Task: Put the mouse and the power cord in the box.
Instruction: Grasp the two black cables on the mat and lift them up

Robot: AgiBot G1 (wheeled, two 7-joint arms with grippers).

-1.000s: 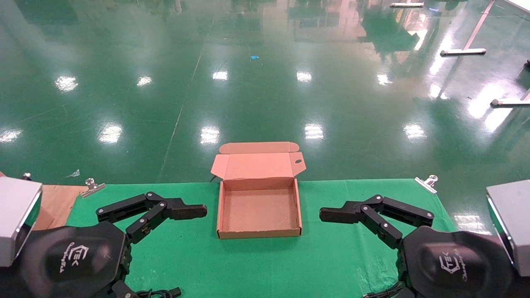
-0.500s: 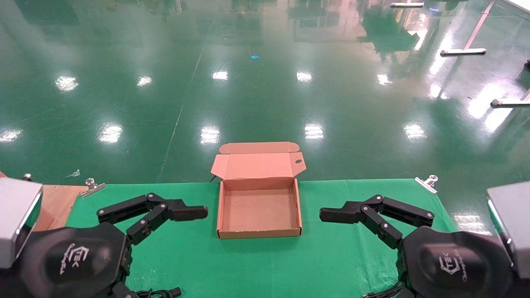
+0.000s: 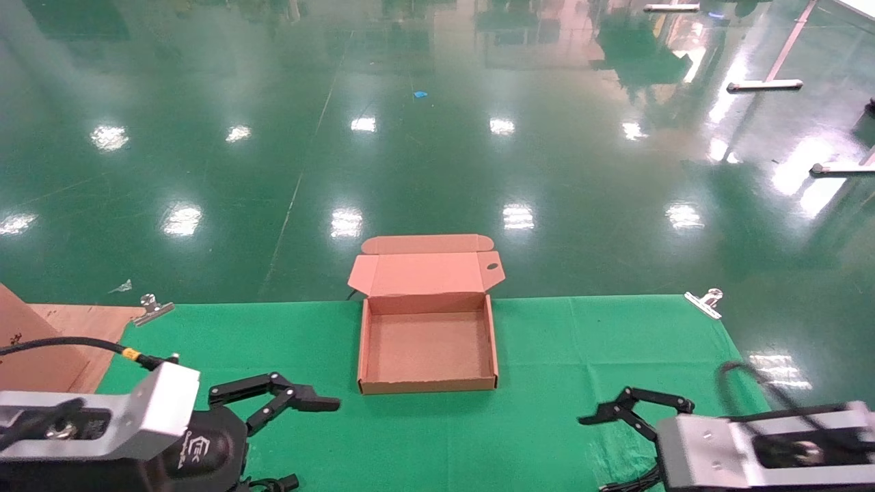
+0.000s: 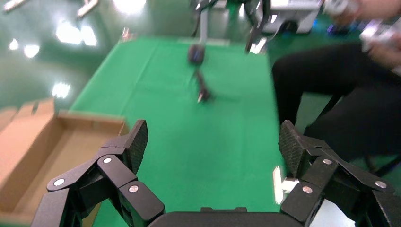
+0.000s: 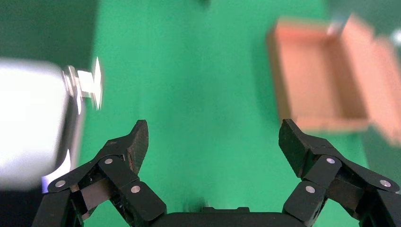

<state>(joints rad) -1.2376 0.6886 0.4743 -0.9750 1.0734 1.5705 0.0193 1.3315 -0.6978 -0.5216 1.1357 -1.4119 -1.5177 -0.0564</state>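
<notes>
**Open box on the green cloth, both grippers coming down, open wide**

I had the box (image 3: 427, 345) in the middle of the head view, resting on the green cloth (image 3: 547, 424) near the table's far edge. Its lid (image 3: 425, 272) was folded back past that edge, with the tuck flap (image 3: 427, 243) beyond it, and I saw bare cardboard on the box floor. In the left wrist view I picked out a dark oval object with a thin cable trailing from it, probably the mouse (image 4: 196, 53), lying on the cloth well apart from the box; motion blur kept me from being certain. At the bottom edge of the head view a black plug end and a bit of cable showed beside the left arm, likely the power cord (image 3: 273, 484), though too little was visible to say more.

My left gripper (image 3: 290, 396) was moving down, still well above the cloth on the box's left, its fingers (image 4: 135, 142) spread wide with nothing between them. The right gripper (image 3: 632, 408) was moving down, well above the cloth on the box's right, also spread wide and holding nothing. Neither touched the box. A metal binder clip (image 3: 704, 302) pinned the cloth at the far right corner and another clip (image 3: 152, 309) at the far left. A seated person (image 4: 340, 94) showed beyond the cloth in the left wrist view.
</notes>
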